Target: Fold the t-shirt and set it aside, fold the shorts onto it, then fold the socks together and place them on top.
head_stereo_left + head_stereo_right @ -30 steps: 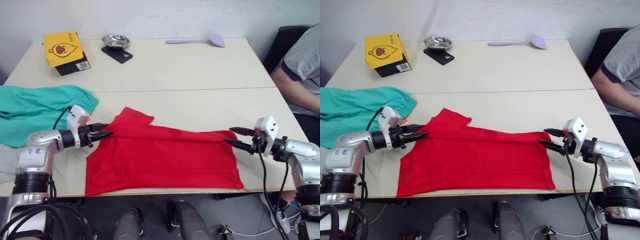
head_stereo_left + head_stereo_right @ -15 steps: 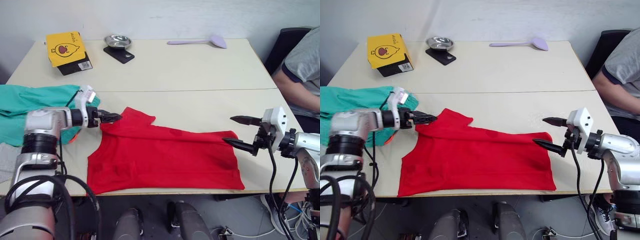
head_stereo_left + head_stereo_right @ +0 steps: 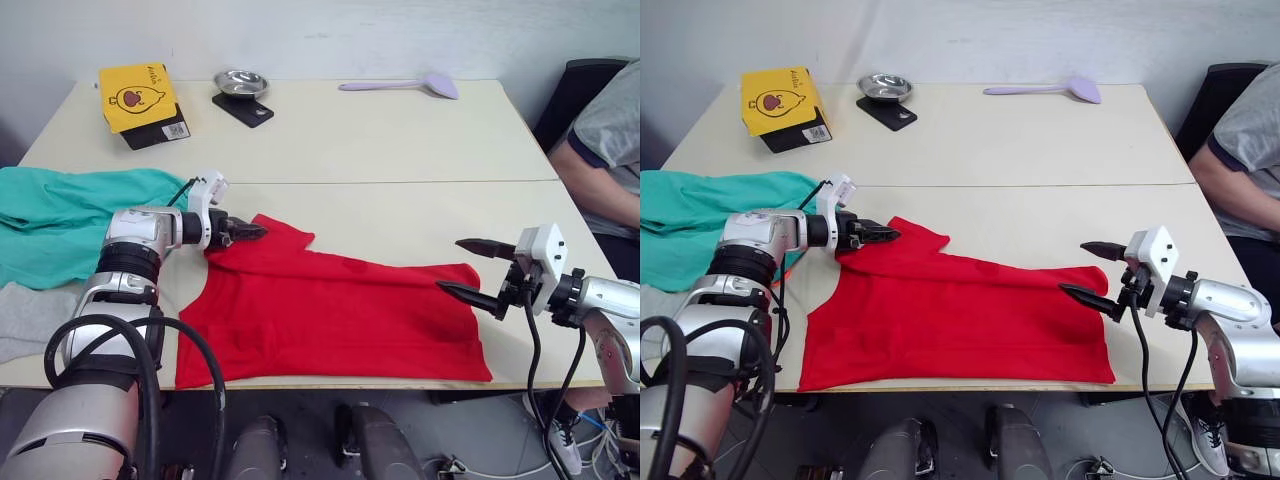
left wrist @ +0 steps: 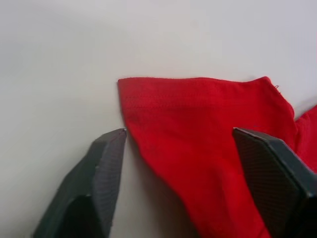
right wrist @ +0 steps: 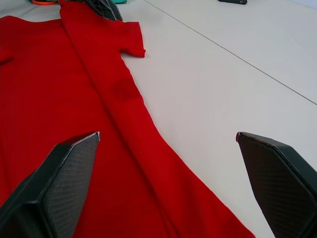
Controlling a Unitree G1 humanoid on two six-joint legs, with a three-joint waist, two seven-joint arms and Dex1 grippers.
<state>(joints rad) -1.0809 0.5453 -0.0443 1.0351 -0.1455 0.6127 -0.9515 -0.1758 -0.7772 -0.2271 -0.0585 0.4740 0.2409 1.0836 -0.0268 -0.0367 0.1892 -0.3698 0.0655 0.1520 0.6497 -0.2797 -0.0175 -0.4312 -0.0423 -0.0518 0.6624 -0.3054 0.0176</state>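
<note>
1. Black fingers of the left claw (image 3: 243, 230) are spread, straddling the sleeve edge of the t-shirt (image 3: 330, 315) without pinching it; in the left wrist view the red hem (image 4: 198, 99) lies between the two pads, flat on the desk (image 3: 400, 130)
2. Right claw (image 3: 478, 272) is spread wide too, hovering at the shirt's far corner and holding nothing
3. Red cloth lies across the near part of the desk, partly doubled along its upper edge; it looks thin, limp and light, so it will likely sag and drag unless taken at a seam or corner
4. Best holds, I judge: the sleeve hem on the left and the bottom corner on the right
5. Teal shorts (image 3: 70, 215) lie left of the shirt, about level with the left claw, with the grey socks (image 3: 30, 320) nearer the desk edge
</note>
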